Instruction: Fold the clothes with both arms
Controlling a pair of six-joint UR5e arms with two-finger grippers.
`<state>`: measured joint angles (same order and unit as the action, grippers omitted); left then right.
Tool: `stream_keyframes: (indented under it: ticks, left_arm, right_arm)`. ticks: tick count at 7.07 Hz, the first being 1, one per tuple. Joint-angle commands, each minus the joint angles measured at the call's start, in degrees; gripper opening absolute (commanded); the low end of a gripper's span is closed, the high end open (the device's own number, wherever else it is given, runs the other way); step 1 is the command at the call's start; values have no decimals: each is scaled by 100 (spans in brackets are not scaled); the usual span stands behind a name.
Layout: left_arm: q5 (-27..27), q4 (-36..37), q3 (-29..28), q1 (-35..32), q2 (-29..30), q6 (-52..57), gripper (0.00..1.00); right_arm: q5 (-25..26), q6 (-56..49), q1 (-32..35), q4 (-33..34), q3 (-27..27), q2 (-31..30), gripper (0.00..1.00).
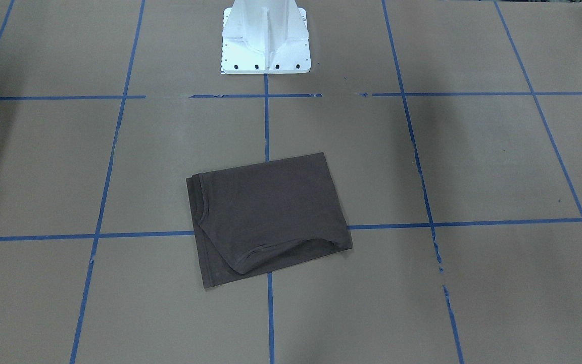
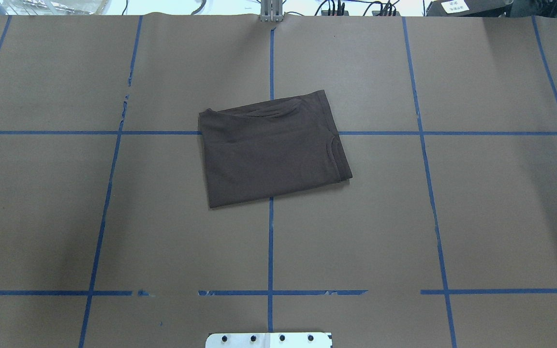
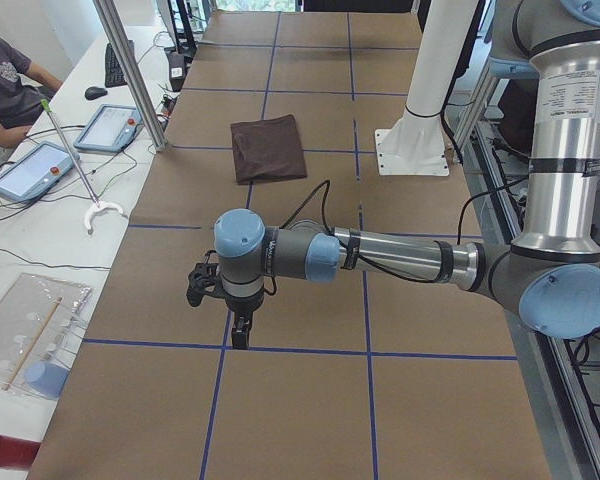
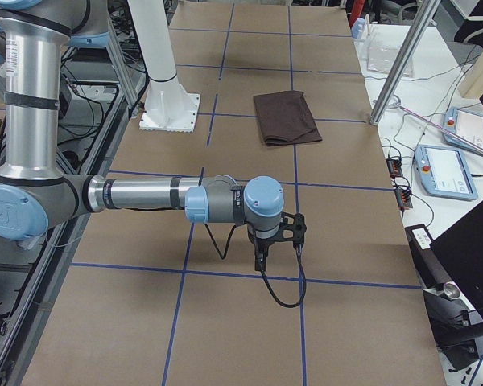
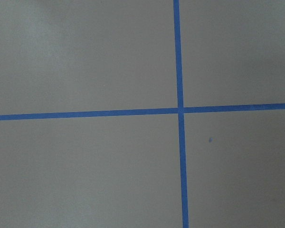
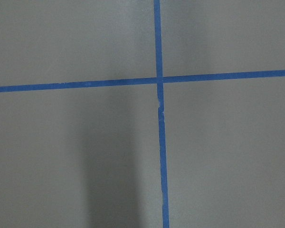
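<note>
The black two-finger left gripper (image 3: 239,333) points down at the table, well above it. It shows only from the table's end, so I cannot tell whether its fingers are spread or pressed together. The same goes for the black right gripper (image 4: 260,259), which also hangs tip-down and grasps nothing that can be seen. Behind each runs a grey-silver jointed limb with light blue caps, the left arm (image 3: 400,258) and the right arm (image 4: 137,195). Each reaches out towards its own end of the table. Both wrist cameras see only flat brown paper (image 5: 85,57) and crossing strips of blue tape (image 5: 180,110).

The dark brown short-sleeved T-shirt (image 2: 271,150) lies mid-table, beyond the white pedestal base (image 1: 264,40) and well apart from both grippers. It is already folded into a slightly skewed rectangle, with a curved seam showing at its right edge and a loose flap along its far edge.

It looks light, soft and limp. It should sag and slide apart if lifted by one layer. The safer hold is probably a pinch through all the layers at two corners of one edge, one gripper to each.
</note>
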<state>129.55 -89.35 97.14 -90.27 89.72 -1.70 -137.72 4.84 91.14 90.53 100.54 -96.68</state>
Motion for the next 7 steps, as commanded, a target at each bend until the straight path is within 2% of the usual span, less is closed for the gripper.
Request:
stream_keyframes:
  ticks: [1, 3, 7]
  left_arm:
    - [-9, -3, 15, -8, 1, 20, 100]
    - [-9, -21, 42, -8, -34, 395, 100]
    - [0, -21, 15, -8, -25, 390, 100]
  right_arm:
    - [-9, 0, 0, 0, 1, -8, 100]
    - [-9, 0, 0, 0, 1, -8, 100]
    - [-18, 0, 0, 0, 10, -8, 100]
